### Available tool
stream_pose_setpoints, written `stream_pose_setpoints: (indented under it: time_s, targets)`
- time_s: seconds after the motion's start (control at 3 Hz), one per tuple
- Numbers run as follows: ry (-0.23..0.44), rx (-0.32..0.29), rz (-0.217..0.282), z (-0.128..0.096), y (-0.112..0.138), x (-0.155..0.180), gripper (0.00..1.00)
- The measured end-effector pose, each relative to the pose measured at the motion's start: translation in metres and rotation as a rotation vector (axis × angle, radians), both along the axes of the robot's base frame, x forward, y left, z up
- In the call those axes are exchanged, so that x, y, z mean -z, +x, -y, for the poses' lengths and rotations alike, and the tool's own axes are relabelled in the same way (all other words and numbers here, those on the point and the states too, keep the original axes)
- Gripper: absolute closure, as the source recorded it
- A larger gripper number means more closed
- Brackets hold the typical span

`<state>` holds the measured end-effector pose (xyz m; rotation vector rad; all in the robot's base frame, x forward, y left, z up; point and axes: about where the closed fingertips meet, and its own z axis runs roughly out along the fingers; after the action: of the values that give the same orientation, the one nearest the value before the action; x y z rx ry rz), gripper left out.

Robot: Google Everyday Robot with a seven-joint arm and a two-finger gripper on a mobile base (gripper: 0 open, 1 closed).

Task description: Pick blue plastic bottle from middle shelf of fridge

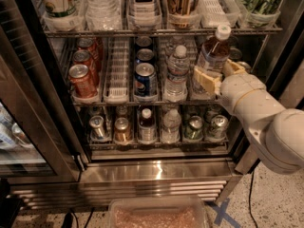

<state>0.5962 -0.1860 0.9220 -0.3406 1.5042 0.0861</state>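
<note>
The fridge point(156, 172) stands open in front of me. Its middle shelf point(116, 82) is a wire rack with white lane trays holding red cans, blue cans and a clear water bottle. The blue plastic bottle point(213, 51), amber drink with a white cap and pale label, stands tilted at the right end of that shelf, its cap up near the rack above. My gripper point(219, 75) is shut on the bottle's lower body, one cream finger point(206, 80) left of it and one right. My white arm reaches in from the lower right.
Red cans point(83, 80) fill the left lane, Pepsi cans point(145, 77) the middle, a ribbed water bottle point(176, 72) beside the gripper. The upper rack point(156, 31) holds tall bottles and cartons. The bottom shelf point(156, 144) holds cans and small bottles. A tray point(159, 215) lies on the floor.
</note>
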Motion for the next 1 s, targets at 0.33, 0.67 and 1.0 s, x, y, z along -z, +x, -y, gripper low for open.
stream_pose_setpoints:
  time_s: [0.33,0.67,1.0]
  targets:
    - [-0.049,-0.073,-0.053,-0.006,-0.034,-0.009,1.00]
    - [-0.100,-0.148,-0.151,-0.017,-0.069,-0.008,1.00]
    - [-0.148,-0.238,-0.260,-0.031,-0.098,0.001,1.00]
